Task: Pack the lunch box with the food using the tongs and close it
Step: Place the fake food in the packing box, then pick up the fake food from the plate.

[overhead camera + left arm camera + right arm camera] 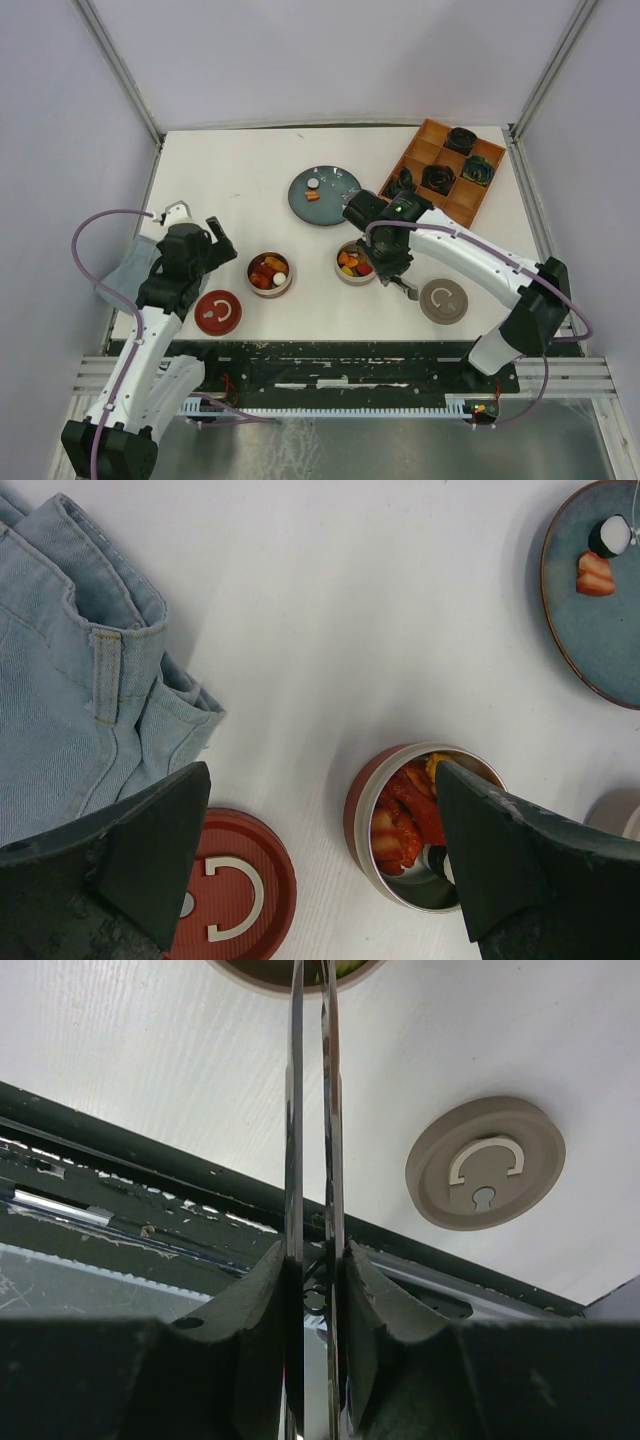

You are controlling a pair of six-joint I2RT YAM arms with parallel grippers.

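Observation:
My right gripper [315,1260] is shut on the silver tongs [291,1110], squeezing their two arms almost parallel. The tongs run up to the taupe lunch box tin [262,972] at the top edge of the right wrist view; their tips are out of sight. In the top view that tin [342,274] holds orange, red and yellow food [353,264]. A red lunch box tin [257,287] also holds food [268,270]. The blue plate [335,205] carries a white piece [314,184] and an orange piece [313,196]. My left gripper [320,850] hangs open above the table between the red tin [362,810] and its lid.
The red lid [218,312] lies left of the red tin, the taupe lid [444,301] right of the taupe tin. Folded jeans [120,275] lie at the table's left edge. An orange divided tray [425,135] with dark rosettes sits at the back right.

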